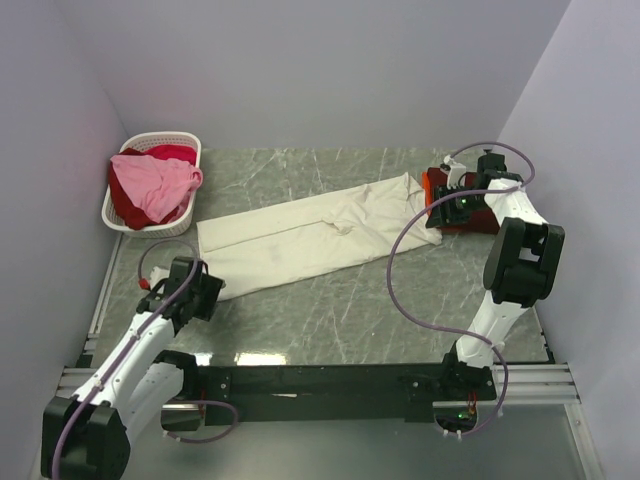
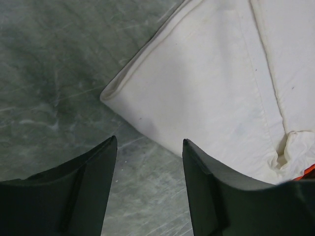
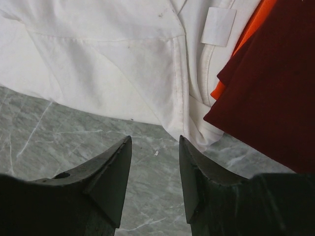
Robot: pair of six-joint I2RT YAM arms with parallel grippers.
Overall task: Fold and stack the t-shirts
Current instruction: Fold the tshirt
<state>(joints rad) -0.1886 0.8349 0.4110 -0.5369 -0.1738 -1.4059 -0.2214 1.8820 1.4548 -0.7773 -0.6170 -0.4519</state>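
Where the overhead view is consulted, the left claw (image 1: pixel 212 292) sits at the near-left corner of the cream-white t-shirt (image 1: pixel 300 238). This t-shirt lies as a long strip across the marble table (image 1: pixel 330 320), from that claw to the right claw (image 1: pixel 438 215). Beyond the left claw and to its left stands a white slatted basket (image 1: pixel 192 140) holding a pink t-shirt (image 1: pixel 150 185) over a red t-shirt (image 1: pixel 172 152). A dark red t-shirt (image 1: pixel 470 218) lies just beside the right claw, touching the cream-white t-shirt's far end. Left wrist view: the left claw's fingers (image 2: pixel 88 187) stand apart with bare table and a little of the cream-white t-shirt's edge between them, and the cream-white t-shirt's hemmed corner lies just ahead of the tips, not touching them. Right wrist view: the right claw's fingers (image 3: pixel 113 177) stand apart with nothing gripped. The cream-white t-shirt's collar end lies just ahead, and the dark red t-shirt lies ahead and to the right, overlapping it, with an orange-red cloth edge (image 3: pixel 256 24) showing between the two. A white label (image 3: pixel 218 25) is sewn at the collar; no writing can be read on it.
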